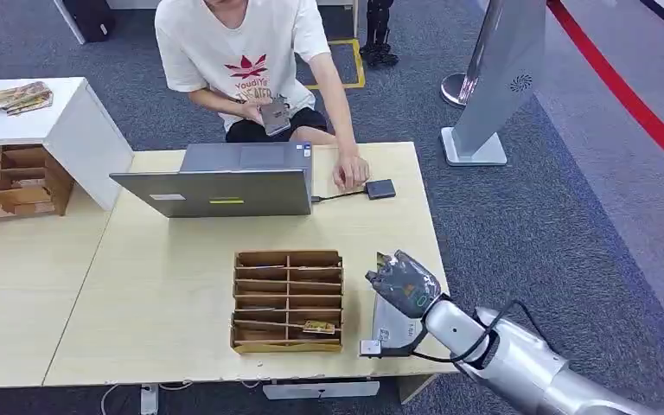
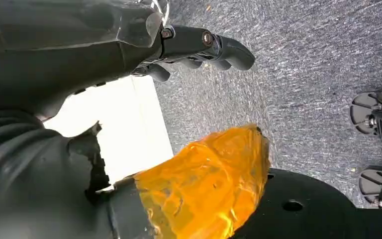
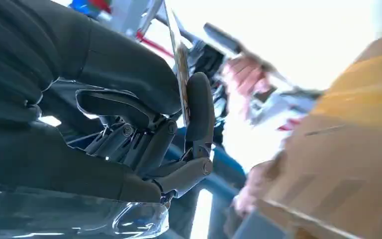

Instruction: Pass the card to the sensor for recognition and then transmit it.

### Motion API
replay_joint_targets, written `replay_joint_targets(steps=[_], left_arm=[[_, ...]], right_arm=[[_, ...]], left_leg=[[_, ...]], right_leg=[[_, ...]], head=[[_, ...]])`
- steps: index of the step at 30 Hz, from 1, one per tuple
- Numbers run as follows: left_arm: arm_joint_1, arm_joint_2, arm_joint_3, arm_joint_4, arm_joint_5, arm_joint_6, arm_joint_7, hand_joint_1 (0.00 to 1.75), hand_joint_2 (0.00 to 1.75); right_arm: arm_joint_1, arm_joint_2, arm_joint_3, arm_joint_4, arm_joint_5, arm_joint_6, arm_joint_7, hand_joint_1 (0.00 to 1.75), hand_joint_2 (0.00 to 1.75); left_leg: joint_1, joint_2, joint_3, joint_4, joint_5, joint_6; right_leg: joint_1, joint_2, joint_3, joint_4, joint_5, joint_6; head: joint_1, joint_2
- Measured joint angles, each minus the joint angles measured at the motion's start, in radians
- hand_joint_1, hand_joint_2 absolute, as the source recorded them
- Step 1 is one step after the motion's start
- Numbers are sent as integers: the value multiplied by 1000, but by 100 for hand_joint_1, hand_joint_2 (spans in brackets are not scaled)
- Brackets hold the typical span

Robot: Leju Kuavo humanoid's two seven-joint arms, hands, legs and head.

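Card [image 3: 181,59] pinched edge-on between right hand [image 1: 405,284] thumb and fingers [image 3: 200,107]; left hand [image 2: 199,47] fingers open, empty.

We cannot read the face of the card [image 3: 181,64], seen edge-on between the right hand's [image 3: 144,119] thumb and finger. Beyond it the person [image 3: 258,99] and the wooden organizer [image 3: 348,149] blur. The picture's top edge cuts off the person's head, and the laptop [image 1: 225,181] hides its own screen.
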Motion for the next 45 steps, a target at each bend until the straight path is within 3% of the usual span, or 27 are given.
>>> replay_joint_targets(steps=[21, 31, 37, 45], left_arm=[[-1, 0, -24, 0, 11, -3, 5, 0, 0], [-4, 0, -55, 0, 5, -3, 12, 0, 0], [-8, 0, -74, 0, -10, 0, 15, 0, 0], [-21, 0, -106, 0, -31, -3, 32, 0, 0]], right_arm=[[-25, 7, -209, -114, 70, -26, 65, 175, 175], [-17, 92, -362, -176, -24, -93, 56, 175, 175], [-16, 191, -458, -216, -127, -106, 17, 175, 175], [-32, 301, -523, -199, -259, -95, -44, 175, 175]], left_leg=[[0, 0, -1, 0, 0, 0], [0, 0, -1, 0, 0, 0], [0, 1, -1, 0, 0, 0], [0, 0, -2, 0, 0, 0]], right_leg=[[0, 0, -1, 0, 0, 0], [0, 0, -2, 0, 0, 0], [0, 1, -2, 1, 0, 0], [0, 1, -2, 1, 0, 0]], head=[[0, 0], [0, 0], [0, 0], [0, 0]])
